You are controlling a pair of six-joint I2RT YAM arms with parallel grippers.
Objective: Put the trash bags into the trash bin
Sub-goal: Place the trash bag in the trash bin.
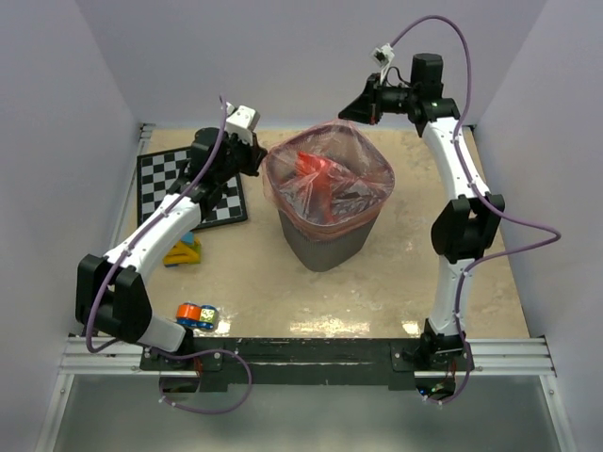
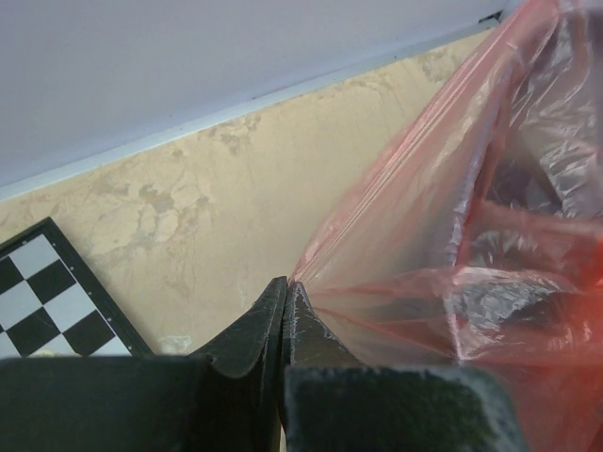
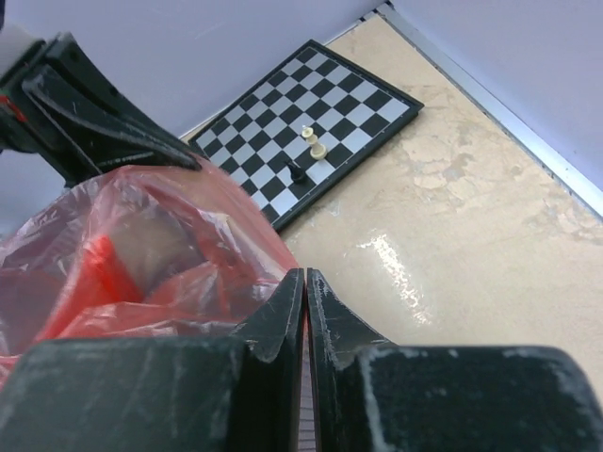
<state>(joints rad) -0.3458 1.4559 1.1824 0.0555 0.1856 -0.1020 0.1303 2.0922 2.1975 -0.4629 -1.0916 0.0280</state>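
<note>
Two arms reach over the trash bin (image 1: 325, 247), which stands mid-table with the trash bag (image 1: 325, 179) sunk inside it, the mouth spread across the rim. The left gripper (image 1: 258, 156) meets the bag's left edge and the right gripper (image 1: 358, 111) its far corner.

Left wrist view: the fingers (image 2: 254, 330) are pressed together, pinching the red film (drawn taut from the tips).

Right wrist view: the fingers (image 3: 339, 330) are all but touching, just beside the bag. Whether they hold any film cannot be told.

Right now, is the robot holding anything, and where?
The left end effector pinches the bag by its edge. The right end effector is shut beside it; grip cannot be told.
</note>
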